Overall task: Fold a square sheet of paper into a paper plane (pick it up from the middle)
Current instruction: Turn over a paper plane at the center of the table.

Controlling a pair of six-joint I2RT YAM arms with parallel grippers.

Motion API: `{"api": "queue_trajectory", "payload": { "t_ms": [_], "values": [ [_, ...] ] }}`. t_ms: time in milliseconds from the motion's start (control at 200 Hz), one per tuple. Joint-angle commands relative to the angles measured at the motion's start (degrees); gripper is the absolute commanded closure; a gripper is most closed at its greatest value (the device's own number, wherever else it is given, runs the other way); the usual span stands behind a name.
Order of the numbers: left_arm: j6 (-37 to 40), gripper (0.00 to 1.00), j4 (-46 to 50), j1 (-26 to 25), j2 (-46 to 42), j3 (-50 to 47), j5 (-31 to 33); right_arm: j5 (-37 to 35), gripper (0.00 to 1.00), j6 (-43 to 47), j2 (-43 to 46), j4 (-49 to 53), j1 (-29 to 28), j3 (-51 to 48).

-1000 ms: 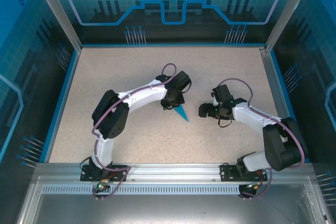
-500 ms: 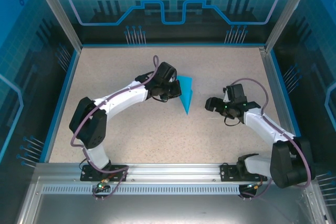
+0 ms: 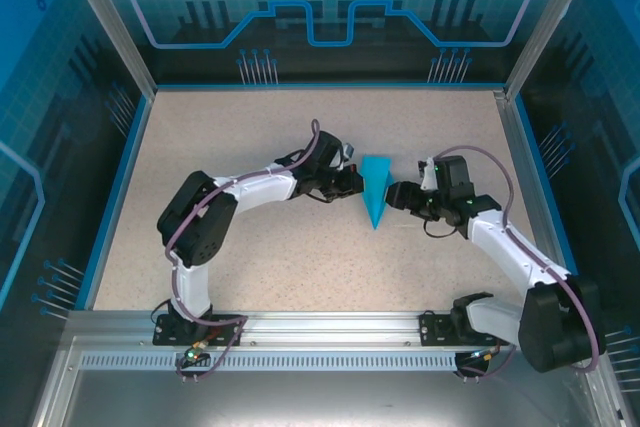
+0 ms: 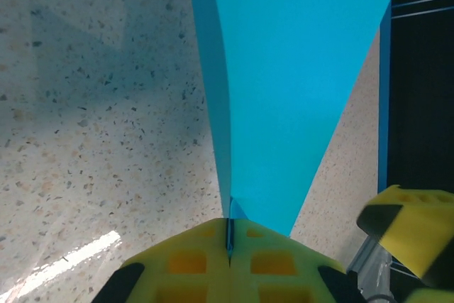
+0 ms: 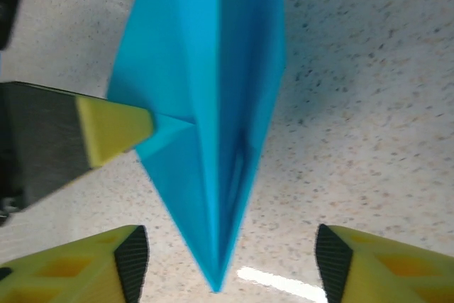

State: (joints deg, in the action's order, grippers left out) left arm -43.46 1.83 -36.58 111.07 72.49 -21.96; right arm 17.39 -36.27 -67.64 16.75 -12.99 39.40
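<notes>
Left hand pinches the paper plane from the side while the spread right hand straddles its nose; an off-centre squeeze could crush the creases.

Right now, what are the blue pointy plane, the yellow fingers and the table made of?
The paper plane: thin paper, matte bright blue; sharp creases and a slightly curling edge show it.
The fingers of the left hand: probably yellow plastic or rubber, dull, with moulded square pockets.
The table: pale speckled top, like stone or laminate, faintly shiny where light reflects; cannot tell which.
</notes>
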Motion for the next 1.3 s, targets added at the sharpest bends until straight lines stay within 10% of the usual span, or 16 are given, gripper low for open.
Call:
{"api": "queue_trajectory", "payload": {
  "t_ms": [0,585,1296],
  "values": [
    [-0.5,1.0,-4.5,0.5,1.8,-2.0,-2.7,3.7,0.43,-1.6,-3.1,-3.5,-2.2,2.1],
    [-0.2,1.0,-1.5,1.2,3.9,-5.7,2.8,-3.0,0.59,-0.2,-19.3,-0.8,-10.0,10.7],
    [-0.1,1.0,-0.3,1.2,4.2,-5.3,3.2,-6.9,0.5,1.3,-26.8,3.5,-13.1,14.2]
  ]
}}
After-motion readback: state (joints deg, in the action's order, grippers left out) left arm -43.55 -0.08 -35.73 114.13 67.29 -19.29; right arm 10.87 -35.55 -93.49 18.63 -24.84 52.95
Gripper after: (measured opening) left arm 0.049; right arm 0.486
